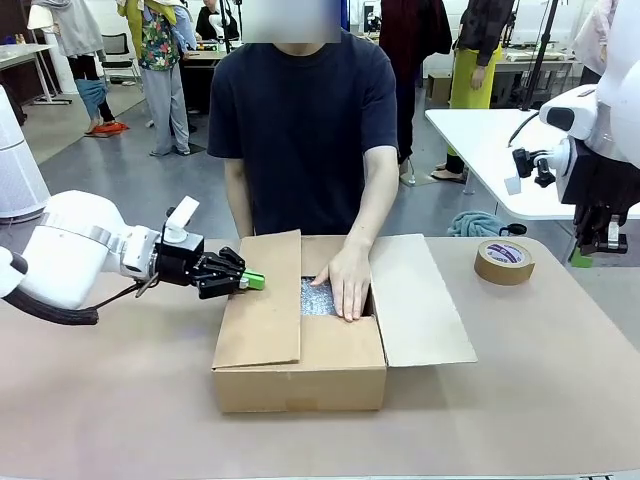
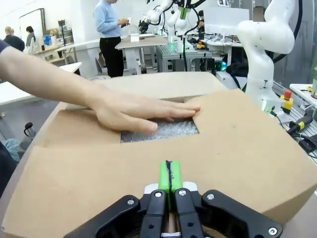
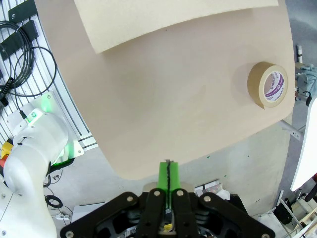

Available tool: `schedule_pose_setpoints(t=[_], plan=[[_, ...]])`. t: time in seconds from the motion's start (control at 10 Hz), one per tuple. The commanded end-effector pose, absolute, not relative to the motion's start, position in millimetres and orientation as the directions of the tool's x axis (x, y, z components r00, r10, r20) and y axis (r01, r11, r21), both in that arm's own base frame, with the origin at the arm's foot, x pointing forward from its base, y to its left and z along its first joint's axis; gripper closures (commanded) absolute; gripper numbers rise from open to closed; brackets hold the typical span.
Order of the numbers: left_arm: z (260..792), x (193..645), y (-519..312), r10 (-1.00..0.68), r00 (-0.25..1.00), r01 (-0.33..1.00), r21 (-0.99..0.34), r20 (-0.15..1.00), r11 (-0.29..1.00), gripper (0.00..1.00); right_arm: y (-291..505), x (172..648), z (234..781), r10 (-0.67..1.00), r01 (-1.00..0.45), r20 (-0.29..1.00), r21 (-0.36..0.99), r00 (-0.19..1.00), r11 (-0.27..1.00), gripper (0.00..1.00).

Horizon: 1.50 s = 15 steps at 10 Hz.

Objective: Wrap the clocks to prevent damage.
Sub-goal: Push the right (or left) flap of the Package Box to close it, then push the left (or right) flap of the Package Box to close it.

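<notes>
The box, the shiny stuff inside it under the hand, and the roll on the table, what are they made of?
Box: cardboard by the look, plain matte brown, with creased flaps. Filling: probably bubble wrap, greyish plastic with a glinting pebbled surface. Roll: brown packing tape; paper or plastic is unclear; the inner core carries white and purple print.

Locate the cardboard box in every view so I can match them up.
Front view: cardboard box at the table's centre, a person's hand in its opening.
Left wrist view: across the middle, just beyond the fingers.
Right wrist view: along the top edge.
Shared landmark: its open flap, right in front, far side in left wrist, top in right wrist.
</notes>
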<state>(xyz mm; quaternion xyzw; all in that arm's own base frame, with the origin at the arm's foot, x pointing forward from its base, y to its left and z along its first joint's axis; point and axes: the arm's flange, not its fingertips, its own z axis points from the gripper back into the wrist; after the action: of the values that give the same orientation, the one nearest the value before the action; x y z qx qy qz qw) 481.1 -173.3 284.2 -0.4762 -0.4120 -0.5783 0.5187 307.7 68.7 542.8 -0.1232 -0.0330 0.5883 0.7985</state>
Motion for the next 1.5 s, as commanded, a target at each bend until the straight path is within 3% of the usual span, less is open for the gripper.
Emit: schedule_pose_setpoints(t=[0.0,0.2,0.3,0.4,1.4], plan=[[262,486,-167,-0.221,-0.014,0.995,-0.007,0.975,-0.095,1.00,71,308,542,0.943,-0.928,-0.089,-0.231,0.320,0.293,0.99],[245,481,-155,-0.221,0.013,0.994,-0.036,0.975,-0.100,1.00,71,308,542,0.943,-0.928,-0.089,-0.231,0.320,0.293,0.99],[250,466,-144,-0.187,-0.046,0.983,0.011,0.981,-0.185,1.00,71,308,542,0.943,-0.928,-0.089,-0.231,0.320,0.293,0.99],[274,482,-166,-0.182,0.023,0.991,-0.046,0.983,-0.124,1.00,71,308,542,0.943,-0.928,-0.089,-0.231,0.320,0.293,0.99],[274,482,-166,-0.182,0.023,0.991,-0.046,0.983,-0.124,1.00,71,308,542,0.943,-0.928,-0.089,-0.231,0.320,0.293,0.99]])
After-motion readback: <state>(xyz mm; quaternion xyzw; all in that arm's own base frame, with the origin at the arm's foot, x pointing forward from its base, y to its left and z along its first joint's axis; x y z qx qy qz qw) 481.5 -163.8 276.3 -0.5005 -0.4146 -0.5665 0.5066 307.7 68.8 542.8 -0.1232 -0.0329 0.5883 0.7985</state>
